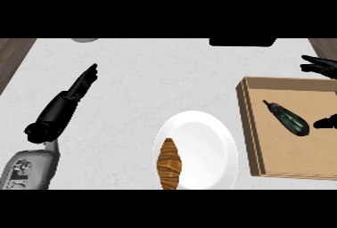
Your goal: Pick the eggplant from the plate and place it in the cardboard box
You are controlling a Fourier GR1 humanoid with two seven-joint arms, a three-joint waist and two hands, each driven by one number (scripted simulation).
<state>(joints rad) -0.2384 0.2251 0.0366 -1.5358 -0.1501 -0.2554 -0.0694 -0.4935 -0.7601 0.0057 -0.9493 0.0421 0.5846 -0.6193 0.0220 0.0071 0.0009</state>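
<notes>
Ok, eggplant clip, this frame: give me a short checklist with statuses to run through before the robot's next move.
1. Dark green eggplant lies inside the brown cardboard box: ok.
2. Round white plate no longer holds the eggplant; only a brown croissant lies on it: ok.
3. Right hand has let go: ok; its fingers show at the box's far right edge and its thumb beside the eggplant, apart from it.
4. Right hand is clear of the box for withdrawal: not ok; it hangs over the box's right side.
5. Left hand is out of the way: ok; open, fingers straight, on the left of the counter.
</notes>
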